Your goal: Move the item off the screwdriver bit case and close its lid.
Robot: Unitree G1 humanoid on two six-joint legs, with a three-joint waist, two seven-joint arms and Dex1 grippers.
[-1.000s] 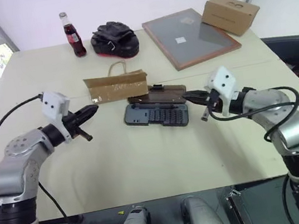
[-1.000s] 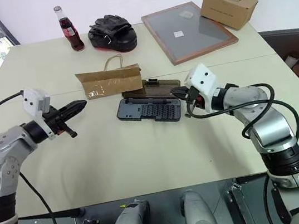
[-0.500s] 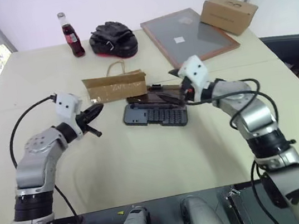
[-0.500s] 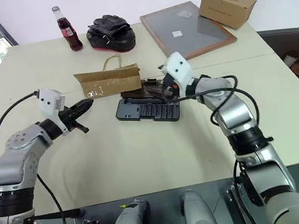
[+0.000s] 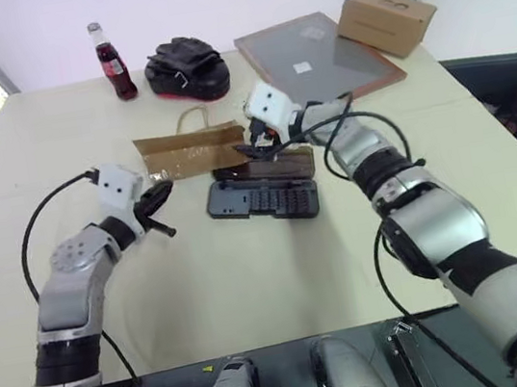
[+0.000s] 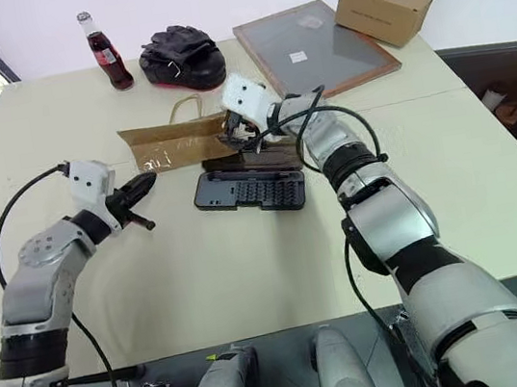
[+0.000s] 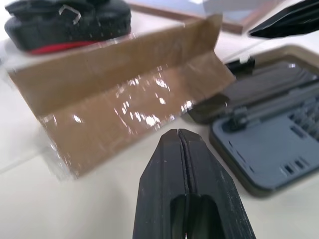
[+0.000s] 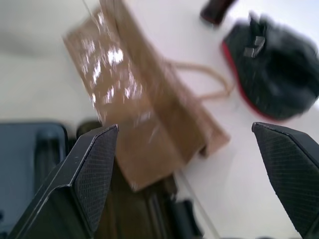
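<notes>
Right gripper (image 6: 234, 139) hangs over the paper bag (image 6: 173, 144) end nearest the lid (image 6: 268, 160), hiding that corner and where bag meets lid; touching or apart, cannot tell. Bits in the case (image 6: 248, 190) tray too small to make out. Label on the bottle (image 5: 108, 60) behind the bag unreadable. Black heap (image 5: 185, 66) beside the bottle: cannot tell what it is. In the right wrist view the bag (image 8: 144, 114) is smeared by blur, bottle cut by the edge. In the left wrist view the case (image 7: 279, 144) is cut off at the edge, far side of the bag out of focus.
</notes>
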